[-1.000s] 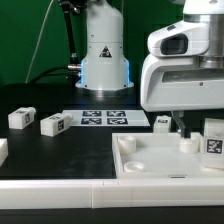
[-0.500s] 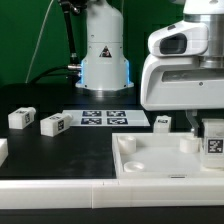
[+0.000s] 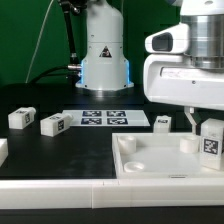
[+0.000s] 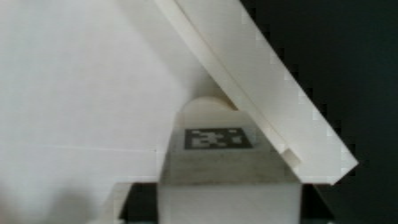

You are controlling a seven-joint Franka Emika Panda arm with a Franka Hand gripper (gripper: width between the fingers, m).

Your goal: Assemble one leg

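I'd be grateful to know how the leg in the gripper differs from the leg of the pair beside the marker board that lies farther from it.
The held leg stands upright; the outer leg lies low on the table. The held leg is clamped in the gripper over the tray-like piece; the outer leg rests free, with nothing touching it. Both are small white blocks bearing a black-and-white tag.

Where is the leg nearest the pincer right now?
At the exterior view's right, the leg sits in the pincer over the tray-like piece's right end.
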